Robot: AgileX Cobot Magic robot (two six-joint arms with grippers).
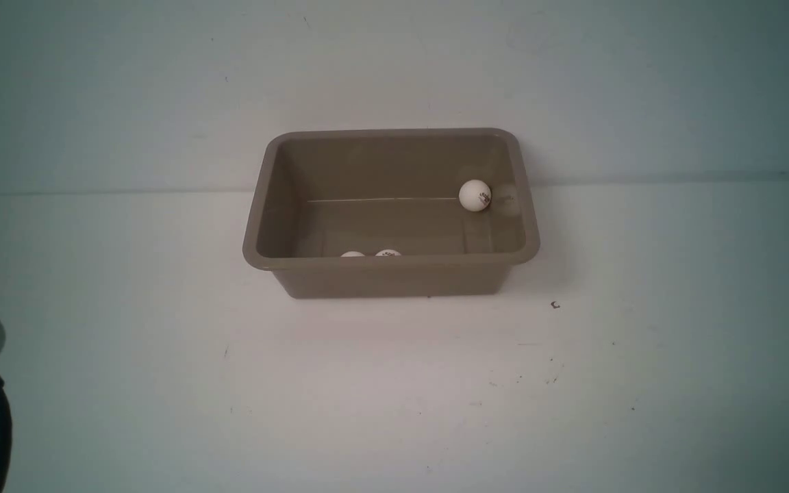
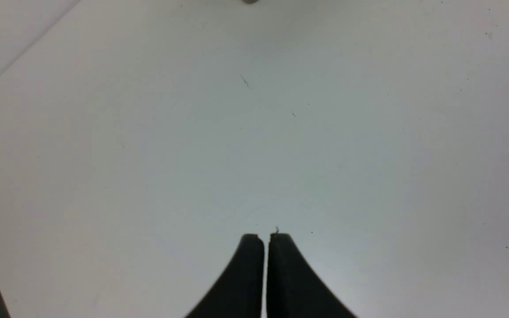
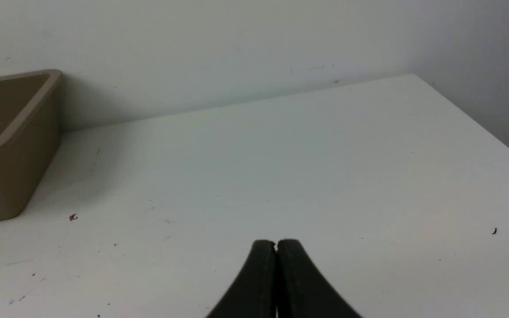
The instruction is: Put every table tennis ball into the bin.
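Across the middle of the front view, the bin (image 1: pixel 390 212) is sitting on the white surface (image 1: pixel 394 383) against the wall. One table tennis ball (image 1: pixel 474 195) is resting inside near the bin's upper right corner, touching or nearly touching the right wall. Two more balls (image 1: pixel 353 254) (image 1: pixel 387 253) are peeking just over the near rim, side by side at the lower centre of the tub. I am seeing no ball lying outside the bin, so I am judging all three as delivered and nothing as left to fetch.

Low in the centre of the left wrist view, my left pincer (image 2: pixel 266 237) is hanging with its two black tips pressed together, holding nothing, over bare surface.

At the bottom centre of the right wrist view, my right pincer (image 3: pixel 276 242) is likewise sitting with tips together and empty, while a corner of the bin is showing at the left edge, well apart from it.
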